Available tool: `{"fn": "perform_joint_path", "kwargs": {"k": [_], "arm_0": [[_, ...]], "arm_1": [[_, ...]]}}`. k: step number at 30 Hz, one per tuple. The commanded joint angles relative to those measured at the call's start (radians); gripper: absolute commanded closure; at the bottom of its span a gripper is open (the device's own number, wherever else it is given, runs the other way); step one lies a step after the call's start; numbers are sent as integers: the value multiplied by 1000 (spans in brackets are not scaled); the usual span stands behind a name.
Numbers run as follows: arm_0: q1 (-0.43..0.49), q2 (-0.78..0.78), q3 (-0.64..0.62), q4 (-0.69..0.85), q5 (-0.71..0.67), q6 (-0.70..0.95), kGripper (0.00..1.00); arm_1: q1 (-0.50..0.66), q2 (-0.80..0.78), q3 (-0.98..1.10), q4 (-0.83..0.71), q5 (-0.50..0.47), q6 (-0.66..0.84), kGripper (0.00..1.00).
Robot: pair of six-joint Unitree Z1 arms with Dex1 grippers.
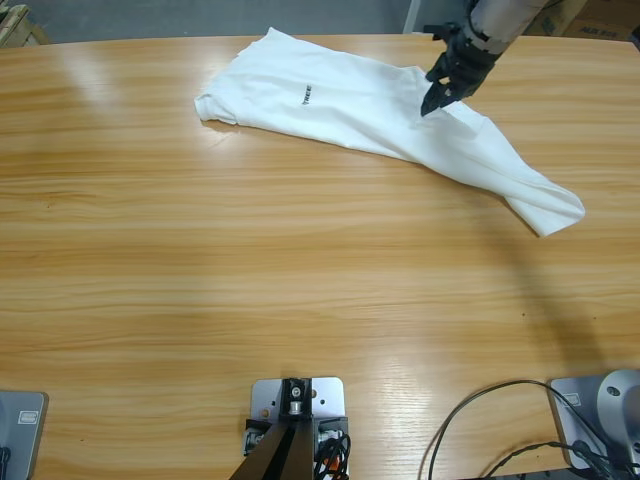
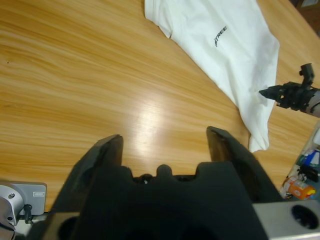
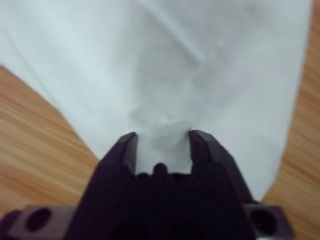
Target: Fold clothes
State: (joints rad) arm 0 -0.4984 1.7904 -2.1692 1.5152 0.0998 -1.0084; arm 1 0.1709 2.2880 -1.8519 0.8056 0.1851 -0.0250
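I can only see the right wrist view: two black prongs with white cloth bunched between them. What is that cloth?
Observer: A white shirt with small black chest lettering, lying crumpled on a wooden table.
Operator: Where on it is this claw?
Observer: The right gripper comes down from the table's far right corner onto the shirt's middle, away from the lettering.
Operator: Is there a second claw?
Observer: Yes. The left gripper hangs open over bare wood, apart from the shirt.
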Motion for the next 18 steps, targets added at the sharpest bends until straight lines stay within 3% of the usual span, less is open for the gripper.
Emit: {"fn": "perform_joint_path", "kwargs": {"k": [1,3,4,5,11,18], "arm_0": [[-26,20,13,132,14,-18,335],[-26,12,23,132,15,-18,335],[-26,11,26,132,15,-16,335],[-27,10,27,132,15,-16,335],[-32,11,34,132,15,-27,335],[-37,-3,57,132,15,-33,334]], "arm_1": [[29,11,45,17,-31,-6,463],[29,-1,47,17,-72,-4,203],[29,-6,45,20,-95,-4,106],[29,-11,41,29,-114,-4,74],[32,-27,79,46,-98,-4,69],[11,0,84,38,-79,-5,173]]}}
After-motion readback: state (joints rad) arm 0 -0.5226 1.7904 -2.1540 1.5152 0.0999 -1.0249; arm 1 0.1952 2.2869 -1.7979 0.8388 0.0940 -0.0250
